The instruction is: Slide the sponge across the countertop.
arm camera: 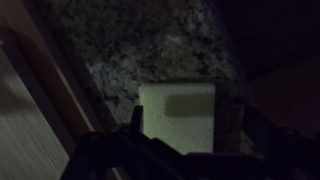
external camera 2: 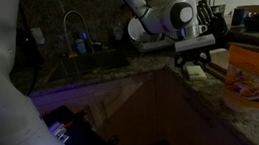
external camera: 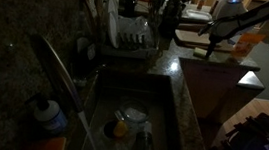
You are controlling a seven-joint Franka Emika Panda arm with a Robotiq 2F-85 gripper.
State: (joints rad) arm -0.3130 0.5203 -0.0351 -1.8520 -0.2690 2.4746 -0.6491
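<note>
Arm [external camera 2: 153, 22] low, jaws wide apart

The dark speckled countertop [arm camera: 150, 45] bears the pale sponge [arm camera: 180, 115], lying flat near its straight edge; a dish rack [external camera: 128, 36] stands far back.

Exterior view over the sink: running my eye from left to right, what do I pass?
Bottle with a black top → orange-yellow round item lying in the sink → robot's fingers. The faucet and the dish rack overlap these, so they are left out.
</note>
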